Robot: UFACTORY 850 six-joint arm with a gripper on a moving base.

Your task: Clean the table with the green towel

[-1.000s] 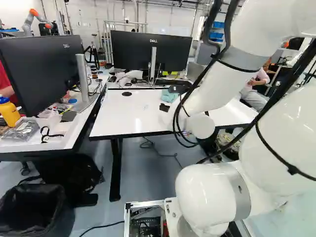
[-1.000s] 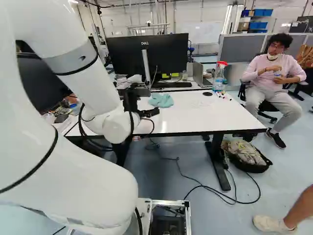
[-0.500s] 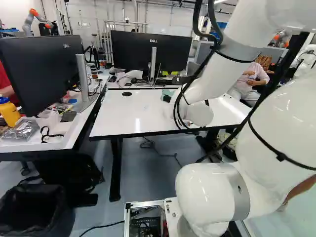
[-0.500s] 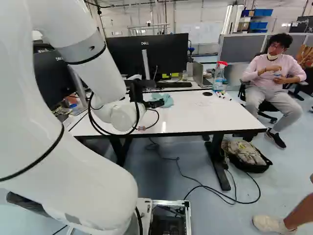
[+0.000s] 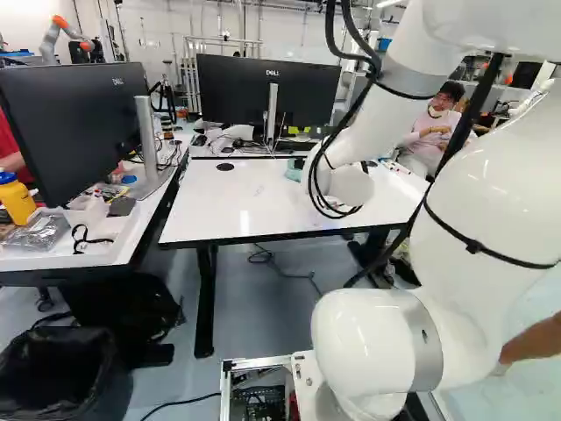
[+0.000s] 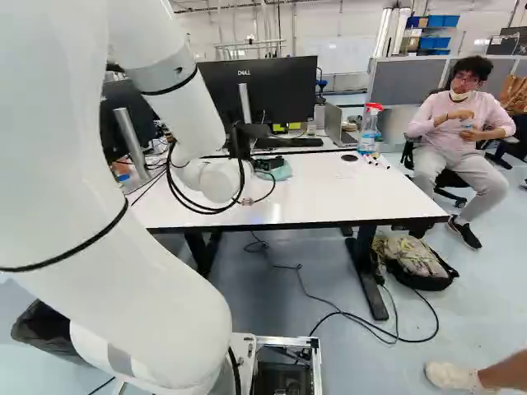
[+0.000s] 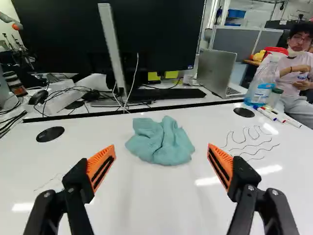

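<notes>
In I swung, nearer the towel (image 7: 161,139), now dead ahead at twelve o'clock, my end effector (image 7: 162,148) wide open: grab lined up, I reckoned!

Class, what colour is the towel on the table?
The towel is blue-green, clearest in the wrist view.

1 towel (image 7: 161,142), 1 spray bottle (image 7: 260,93), 1 jar (image 7: 275,98), 1 yellow bottle (image 5: 16,202), 1 laptop (image 7: 215,71), 1 bin (image 5: 118,377) & 2 lg. monitors (image 5: 70,132) are counted. 2 round black inserts (image 7: 50,134) are also seen, w/ min. 3 markers (image 7: 266,114) & min. 3 tables (image 5: 219,206) noted. No. of cables (image 7: 136,68) can't be told.
</notes>
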